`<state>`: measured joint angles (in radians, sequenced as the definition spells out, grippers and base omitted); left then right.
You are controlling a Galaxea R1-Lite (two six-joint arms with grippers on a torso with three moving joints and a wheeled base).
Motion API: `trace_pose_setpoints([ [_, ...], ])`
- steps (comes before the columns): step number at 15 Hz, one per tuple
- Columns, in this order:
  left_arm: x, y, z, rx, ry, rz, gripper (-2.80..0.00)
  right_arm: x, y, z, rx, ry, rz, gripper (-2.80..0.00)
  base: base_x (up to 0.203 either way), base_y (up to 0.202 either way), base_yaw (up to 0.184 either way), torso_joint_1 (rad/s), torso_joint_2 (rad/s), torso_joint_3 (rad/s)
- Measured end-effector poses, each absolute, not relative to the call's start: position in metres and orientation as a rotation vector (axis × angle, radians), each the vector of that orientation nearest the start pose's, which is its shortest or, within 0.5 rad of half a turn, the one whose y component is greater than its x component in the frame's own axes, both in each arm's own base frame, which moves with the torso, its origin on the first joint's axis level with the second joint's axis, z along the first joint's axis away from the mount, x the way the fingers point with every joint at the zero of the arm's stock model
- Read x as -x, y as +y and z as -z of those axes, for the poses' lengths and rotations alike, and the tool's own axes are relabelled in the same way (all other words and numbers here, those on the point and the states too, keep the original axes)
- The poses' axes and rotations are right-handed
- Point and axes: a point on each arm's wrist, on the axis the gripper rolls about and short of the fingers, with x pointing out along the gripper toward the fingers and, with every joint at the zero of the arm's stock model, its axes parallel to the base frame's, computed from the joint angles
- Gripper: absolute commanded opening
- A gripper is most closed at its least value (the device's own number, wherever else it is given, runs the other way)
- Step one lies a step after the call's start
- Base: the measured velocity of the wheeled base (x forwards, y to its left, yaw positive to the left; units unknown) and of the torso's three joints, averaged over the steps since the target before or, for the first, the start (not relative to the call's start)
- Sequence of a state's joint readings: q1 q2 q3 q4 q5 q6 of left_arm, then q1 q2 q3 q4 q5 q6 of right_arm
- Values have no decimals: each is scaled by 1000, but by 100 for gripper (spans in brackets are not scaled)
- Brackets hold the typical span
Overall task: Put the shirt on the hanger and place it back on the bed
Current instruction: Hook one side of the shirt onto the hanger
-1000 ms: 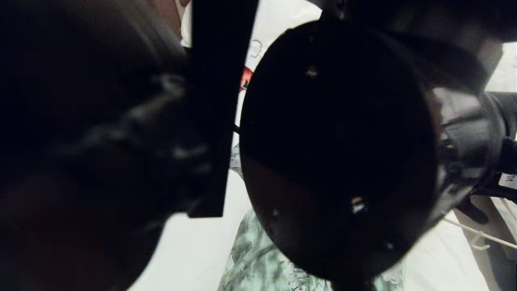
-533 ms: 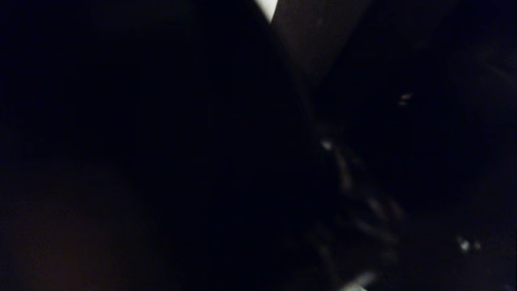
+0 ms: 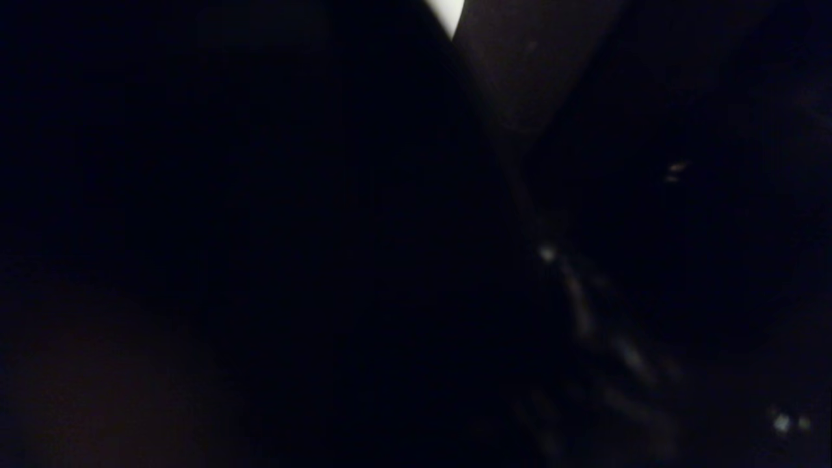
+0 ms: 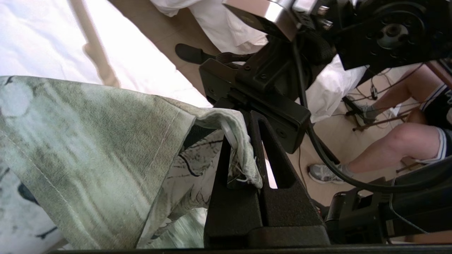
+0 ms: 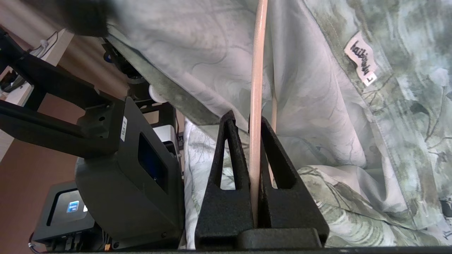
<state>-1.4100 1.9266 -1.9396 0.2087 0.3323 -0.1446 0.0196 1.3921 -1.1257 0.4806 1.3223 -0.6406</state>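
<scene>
**Shirt going onto the hanger, both grippers clamped**

Between the right gripper's (image 5: 253, 141) closed fingers runs the hanger (image 5: 257, 70), a thin cream rod pinched tight and passing straight on past the tips into the shirt (image 5: 317, 106). Green-and-white cloth drapes all round the rod beyond the gripper, with a small neck label (image 5: 361, 60) off to one side of it, so I judge the hanger is already partly inside the garment.

The left gripper (image 4: 243, 155) is clamped on a folded edge of the shirt (image 4: 88, 148), a bunch of hem and loose threads caught between its fingers, the rest of the cloth spreading away from it. Beyond that cloth lies the bed (image 4: 42, 38), its white sheet well below the gripper. A seated person's legs (image 4: 395, 148) show past the gripper, near the floor.

From the head, almost everything is blocked by dark arm parts close to the lens.

To do this step well, I would keep the hanger steady and level in the right gripper while the left draws its held edge over the hanger's shoulder, pulling gently so the thin fabric does not slip from the pinch or drag the rod askew. A snag at the collar seems the likeliest trouble.
</scene>
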Motion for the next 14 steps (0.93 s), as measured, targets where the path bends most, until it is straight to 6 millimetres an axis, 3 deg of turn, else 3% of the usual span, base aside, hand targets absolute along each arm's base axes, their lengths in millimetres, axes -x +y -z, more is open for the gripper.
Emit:
trace_pose_setpoints([
  [14,-66,-374,-338,-40,193,1008,0,-198,25,-267,52,188,-1390,-280,0,0,0,0,0,0],
])
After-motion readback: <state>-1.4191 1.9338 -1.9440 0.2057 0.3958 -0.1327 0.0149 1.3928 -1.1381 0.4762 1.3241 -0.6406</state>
